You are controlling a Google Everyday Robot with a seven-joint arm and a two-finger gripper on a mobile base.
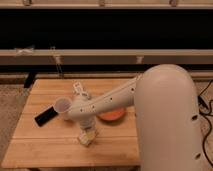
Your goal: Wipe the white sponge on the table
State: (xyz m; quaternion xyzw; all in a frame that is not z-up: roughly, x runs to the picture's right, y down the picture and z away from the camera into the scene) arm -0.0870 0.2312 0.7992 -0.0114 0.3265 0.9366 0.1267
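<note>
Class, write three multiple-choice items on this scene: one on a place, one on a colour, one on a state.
1. The white sponge lies: A on the table's front half; B on the floor; C on the far shelf.
2. The shallow dish is: A blue; B orange; C green.
3. The gripper, down at the sponge, has jaws: A spread wide; B shut on the sponge; C pointing upward.
Key: 1A, it sits nearer the front edge; 2B, orange shows beside the arm; 3B, the jaws pinch it.

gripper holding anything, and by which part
The gripper is shut on the white sponge, pinching its upper part from above, on the table.
</note>
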